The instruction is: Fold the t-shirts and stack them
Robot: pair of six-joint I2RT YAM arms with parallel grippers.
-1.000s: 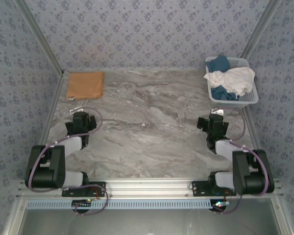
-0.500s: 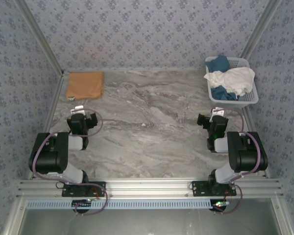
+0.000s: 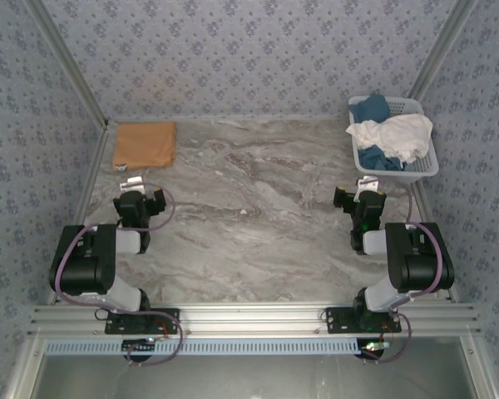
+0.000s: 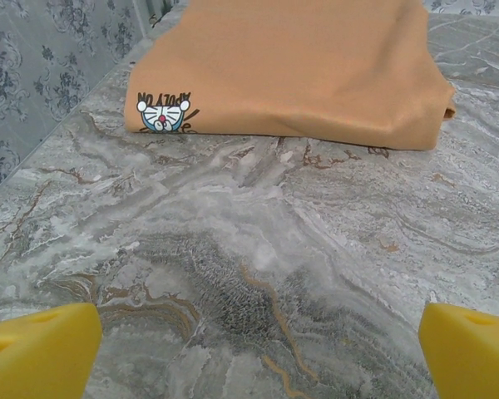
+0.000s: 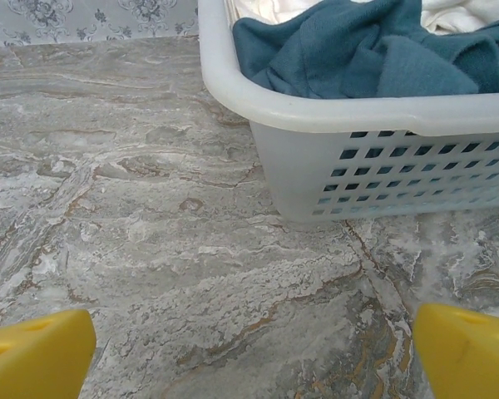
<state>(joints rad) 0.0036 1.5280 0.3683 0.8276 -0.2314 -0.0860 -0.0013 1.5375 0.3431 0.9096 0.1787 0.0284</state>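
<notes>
Folded orange shirt (image 3: 144, 144) far-left on worktop (image 3: 258, 216), white shirt (image 3: 395, 133) and blue shirt (image 3: 371, 108) heaped in basket (image 3: 397, 174), left gripper (image 3: 137, 189) and right gripper (image 3: 362, 191) both spread, empty

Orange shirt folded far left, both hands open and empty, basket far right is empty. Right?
No: the basket is not empty. The top external view shows a white shirt and blue shirts piled in it. The rest stands: orange shirt folded far left, left hand and right hand open and empty.
</notes>
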